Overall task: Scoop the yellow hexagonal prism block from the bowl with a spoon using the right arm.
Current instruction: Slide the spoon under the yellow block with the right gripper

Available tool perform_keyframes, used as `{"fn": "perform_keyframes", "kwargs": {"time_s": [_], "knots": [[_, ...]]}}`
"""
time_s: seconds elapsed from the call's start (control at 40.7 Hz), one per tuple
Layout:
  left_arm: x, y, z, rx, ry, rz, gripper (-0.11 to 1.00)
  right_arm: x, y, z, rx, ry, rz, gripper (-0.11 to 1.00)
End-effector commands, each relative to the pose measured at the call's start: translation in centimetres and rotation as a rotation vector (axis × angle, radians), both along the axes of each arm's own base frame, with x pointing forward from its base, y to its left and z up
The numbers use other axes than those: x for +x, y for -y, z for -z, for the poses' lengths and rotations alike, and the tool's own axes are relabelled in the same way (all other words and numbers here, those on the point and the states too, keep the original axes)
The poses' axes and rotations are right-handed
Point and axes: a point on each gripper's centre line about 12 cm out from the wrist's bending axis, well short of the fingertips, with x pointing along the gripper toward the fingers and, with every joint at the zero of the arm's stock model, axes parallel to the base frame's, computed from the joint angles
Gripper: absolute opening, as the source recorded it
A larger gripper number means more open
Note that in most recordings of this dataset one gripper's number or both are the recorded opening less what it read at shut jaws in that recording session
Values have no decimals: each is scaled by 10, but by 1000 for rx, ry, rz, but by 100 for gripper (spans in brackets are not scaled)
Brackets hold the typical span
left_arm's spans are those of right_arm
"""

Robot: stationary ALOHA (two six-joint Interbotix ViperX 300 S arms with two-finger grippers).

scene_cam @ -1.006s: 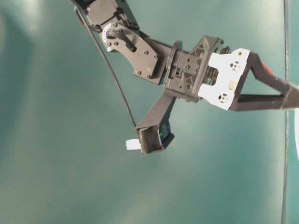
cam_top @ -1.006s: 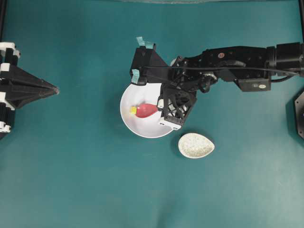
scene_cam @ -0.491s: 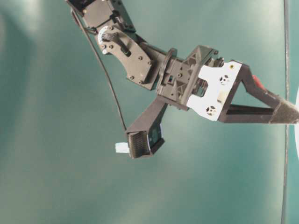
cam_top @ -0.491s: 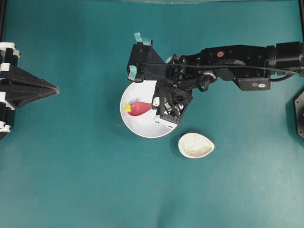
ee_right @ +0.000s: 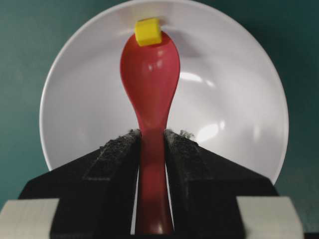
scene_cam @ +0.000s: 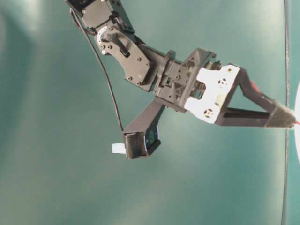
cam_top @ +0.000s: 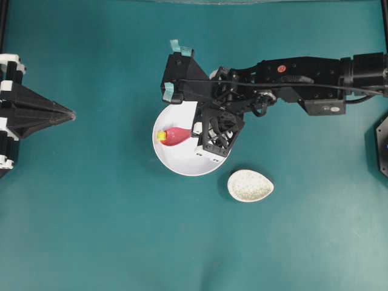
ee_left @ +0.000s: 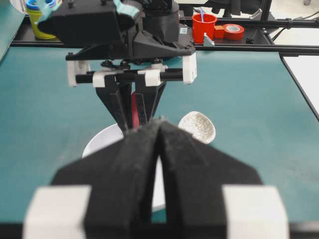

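The white bowl [cam_top: 182, 165] sits mid-table. My right gripper [cam_top: 196, 134] reaches over it from the right, shut on the handle of the pink-red spoon [cam_top: 176, 136]. In the right wrist view the fingers [ee_right: 119, 149] clamp the handle on both sides, and the spoon [ee_right: 150, 79] points at the bowl's [ee_right: 234, 99] far wall. The yellow block [ee_right: 148, 31] rests against the tip of the scoop, near the bowl's left rim in the overhead view, where the block [cam_top: 161, 136] touches the spoon. My left gripper [cam_top: 68, 114] rests shut at the far left, holding nothing.
A speckled egg-shaped spoon rest [cam_top: 250, 185] lies just right of and below the bowl. In the left wrist view a red cup [ee_left: 204, 26], a tape roll [ee_left: 232, 31] and a yellow cup [ee_left: 39, 15] stand beyond the table's far edge.
My right gripper has nudged the spoon slightly leftward within the bowl, and the yellow block has moved with its tip toward the left rim. The left arm has not moved.
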Motion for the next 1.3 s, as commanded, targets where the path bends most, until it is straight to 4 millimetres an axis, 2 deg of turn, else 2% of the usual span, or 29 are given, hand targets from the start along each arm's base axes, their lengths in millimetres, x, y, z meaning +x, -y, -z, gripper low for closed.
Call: {"fn": "perform_keyframes", "kwargs": {"time_s": [0.0,0.491,1.276], "knots": [[2,0,-13,1,38,2,-1,1,1,-23,-10,70,3,23],[2,0,-12,1,37,2,-1,-5,0,-21,-14,85,9,23],[2,0,-12,1,35,2,-1,-26,-5,-24,-49,262,36,23]]}}
